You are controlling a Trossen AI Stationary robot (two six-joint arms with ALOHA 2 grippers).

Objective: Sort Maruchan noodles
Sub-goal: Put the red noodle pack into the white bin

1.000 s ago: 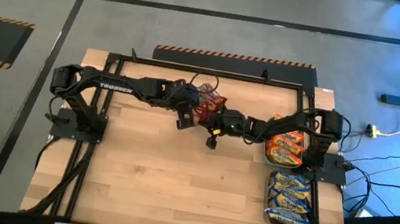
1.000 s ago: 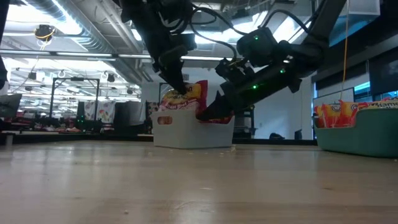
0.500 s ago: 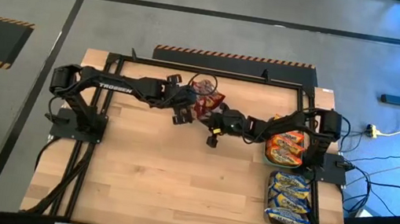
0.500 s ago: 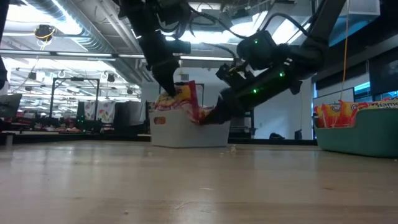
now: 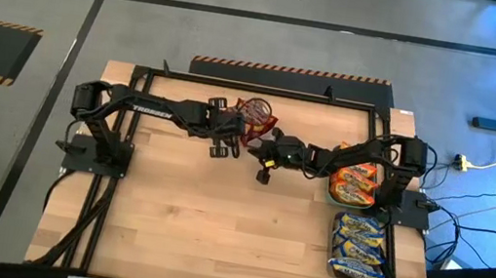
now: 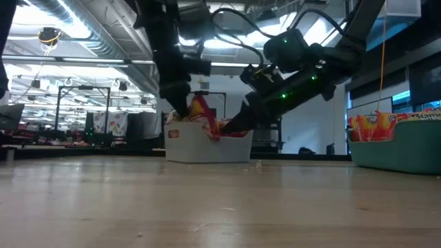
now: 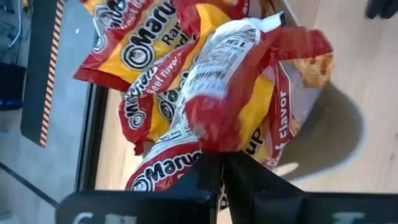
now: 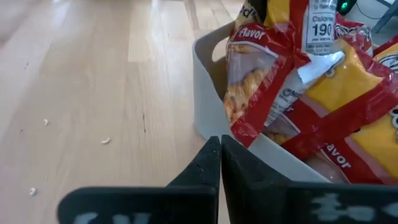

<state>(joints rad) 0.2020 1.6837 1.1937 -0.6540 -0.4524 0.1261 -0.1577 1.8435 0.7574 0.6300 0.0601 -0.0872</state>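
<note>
I am two dark, nearly black arms built of slim jointed links, mounted on black base plates at either side of the table. My left arm (image 5: 159,109) carries white "TROSSEN" lettering along its upper link. My right arm (image 5: 364,156) is the same matte black, with small green lights glowing on its forearm in the low view. Thin black cables loop loosely from my wrists. Each arm ends in two flat, black, tapering fingers (image 8: 214,163) beyond a broad black crossbar.
</note>
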